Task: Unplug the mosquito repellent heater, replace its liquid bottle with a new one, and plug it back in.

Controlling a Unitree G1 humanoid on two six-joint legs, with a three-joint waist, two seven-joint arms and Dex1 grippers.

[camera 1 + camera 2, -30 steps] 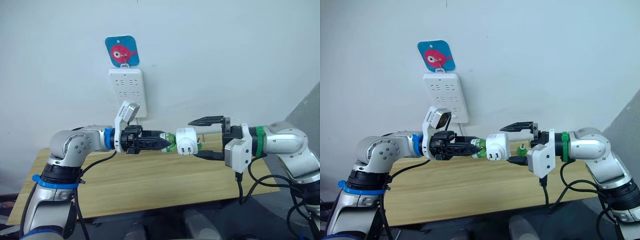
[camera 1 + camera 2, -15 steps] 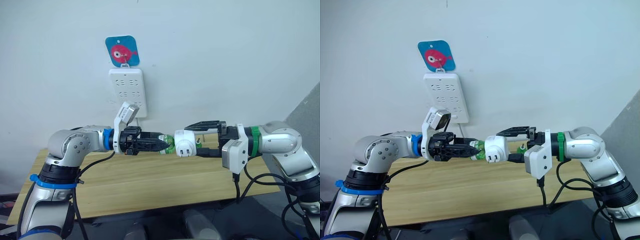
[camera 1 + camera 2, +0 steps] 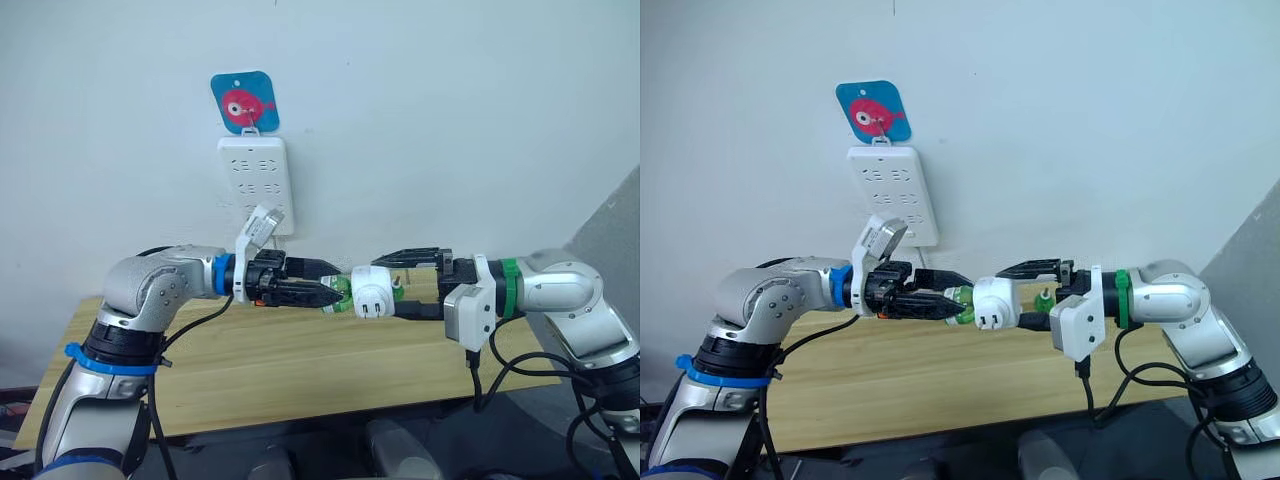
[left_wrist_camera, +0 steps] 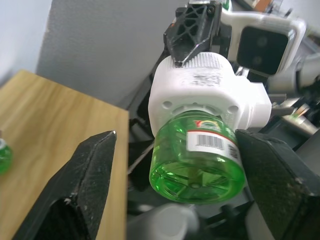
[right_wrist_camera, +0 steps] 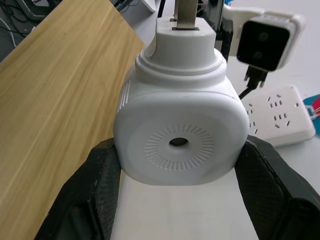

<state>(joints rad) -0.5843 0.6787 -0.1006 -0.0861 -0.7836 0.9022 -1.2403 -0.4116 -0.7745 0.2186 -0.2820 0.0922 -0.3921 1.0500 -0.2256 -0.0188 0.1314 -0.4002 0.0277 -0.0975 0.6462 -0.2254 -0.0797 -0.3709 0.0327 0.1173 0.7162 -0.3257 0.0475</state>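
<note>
1. Since a second ago, my right gripper (image 3: 398, 283) has closed in from a wide gape onto the heater (image 3: 372, 293), and my left gripper (image 3: 333, 290) has let go of the green bottle (image 4: 198, 159).
2. Table (image 3: 260, 375): lies below both arms; a spare green bottle (image 3: 1043, 298) stands on it.
3. Power strip (image 3: 257, 186): on the wall, sockets free; the heater is unplugged.
4. Heater: held in mid-air, right jaws clamped on its sides.
5. Green bottle: between parted left fingers (image 4: 85, 180), untouched, seemingly seated.
6. Remaining, I judge: unscrew, swap, replug.
</note>
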